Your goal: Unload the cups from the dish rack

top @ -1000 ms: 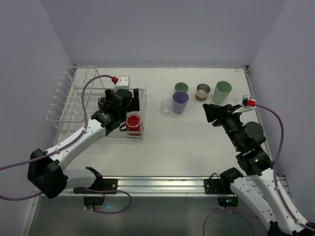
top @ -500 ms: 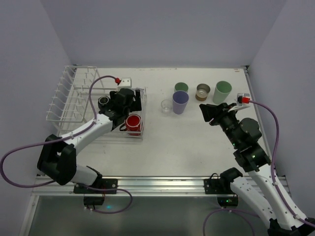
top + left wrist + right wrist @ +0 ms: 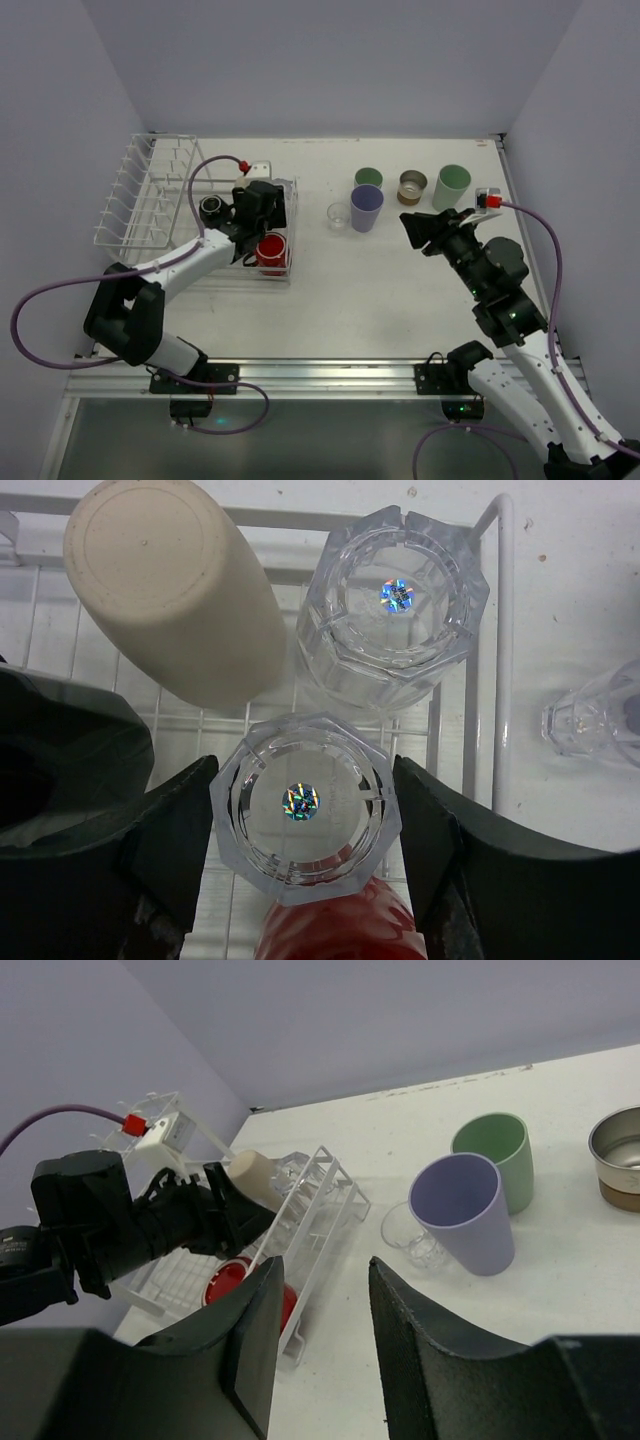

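Left jaws flank one of three clear cups [image 3: 305,805].

From above, the left gripper [image 3: 258,212] is covering the basket part of the dish rack [image 3: 140,205], so what is standing under it is not showing. The red cup [image 3: 270,250] is peeking out only partly at its 6 o'clock. In the left wrist view the lower edge is cutting off this red cup and both jaws, and the right edge, at 3 o'clock, is cutting the outer clear cup [image 3: 600,725]. Whether the jaws are pressing the middle clear cup [image 3: 305,805] is not possible to tell. In the right wrist view the right gripper [image 3: 325,1290] is looking blurred, and the brown cup [image 3: 618,1155] is running out at 3 o'clock.
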Controlling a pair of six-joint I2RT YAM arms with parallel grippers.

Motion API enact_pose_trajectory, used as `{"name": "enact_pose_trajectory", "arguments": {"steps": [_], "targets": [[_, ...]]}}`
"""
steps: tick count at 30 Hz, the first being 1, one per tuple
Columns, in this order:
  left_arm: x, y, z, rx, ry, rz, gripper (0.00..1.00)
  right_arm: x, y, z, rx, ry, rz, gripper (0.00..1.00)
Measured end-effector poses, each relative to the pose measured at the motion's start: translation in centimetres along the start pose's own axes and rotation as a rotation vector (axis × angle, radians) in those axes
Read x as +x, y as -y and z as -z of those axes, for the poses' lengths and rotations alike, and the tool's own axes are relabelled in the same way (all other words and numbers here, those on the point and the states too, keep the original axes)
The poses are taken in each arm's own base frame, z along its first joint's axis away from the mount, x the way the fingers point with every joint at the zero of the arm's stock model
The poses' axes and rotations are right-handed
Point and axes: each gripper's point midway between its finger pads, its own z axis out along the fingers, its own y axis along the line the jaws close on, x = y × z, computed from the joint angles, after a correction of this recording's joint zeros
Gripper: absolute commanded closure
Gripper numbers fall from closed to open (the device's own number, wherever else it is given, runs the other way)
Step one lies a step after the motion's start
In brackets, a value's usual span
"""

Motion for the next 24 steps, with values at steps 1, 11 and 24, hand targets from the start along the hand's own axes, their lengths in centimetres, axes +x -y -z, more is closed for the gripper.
{"name": "enact_pose_trajectory", "arguments": {"steps": [1, 11, 24], "targets": [[0.0, 0.0, 0.0, -0.002, 0.001, 0.000, 0.61, 0.0, 0.0, 0.0, -0.002, -0.001, -0.001, 0.55], [-3.2, -0.4, 3.0, 0.028, 0.088, 0.047, 0.75, 1.0, -2.6, -1.0, -0.127, -0.075, -0.065, 0.18], [-11.3, 0.7, 14.0, 0.324, 0.350, 0.233, 0.83, 3.3, -10.5, -3.4, -0.434, -0.174, -0.238, 0.17]]}}
